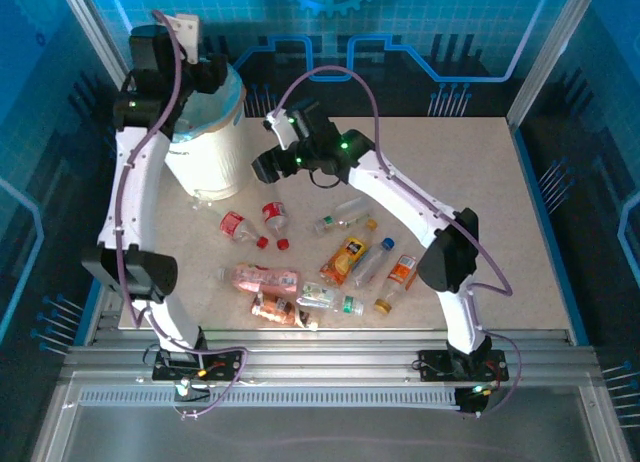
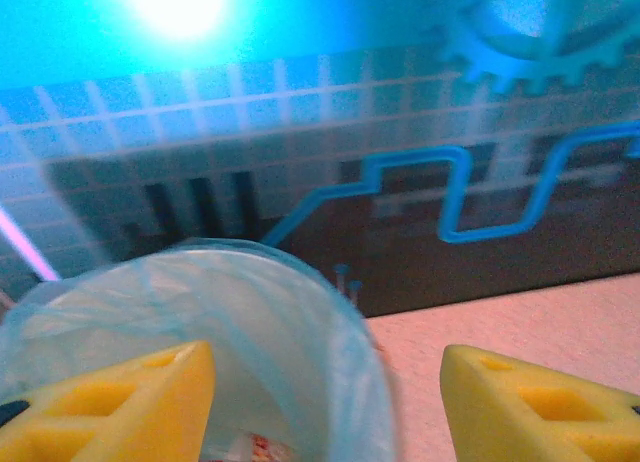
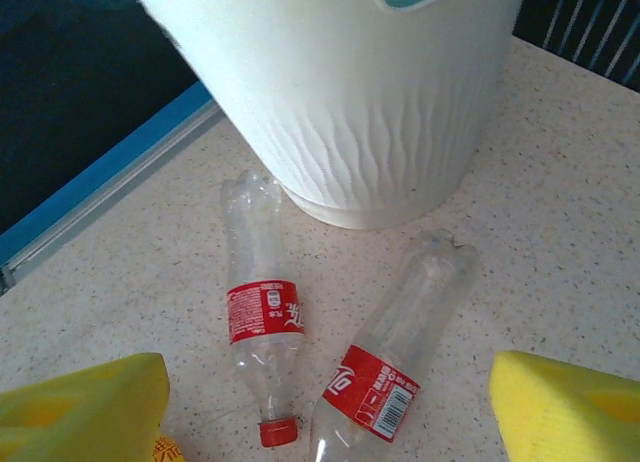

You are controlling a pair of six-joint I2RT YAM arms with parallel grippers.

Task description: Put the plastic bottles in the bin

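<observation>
Step in hand: pick-up. The left gripper [image 2: 330, 382] hangs over the bin [image 1: 205, 162], fingers [image 2: 120, 412] wide apart and holding nothing. The right gripper [image 3: 330, 382] hovers with its fingers spread wide and empty above two red-labelled plastic bottles [image 3: 262, 317] at the bin's foot, near the counter's [image 1: 500, 202] far-left corner. Next move: descend, straddle one bottle, close.

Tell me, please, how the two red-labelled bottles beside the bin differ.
The capped bottle shows its red cap; the barcode bottle is cut off at that end. The capped bottle's label shows white text; the barcode bottle's shows a barcode. Both are clear and lie flat, bases toward the bin.
</observation>
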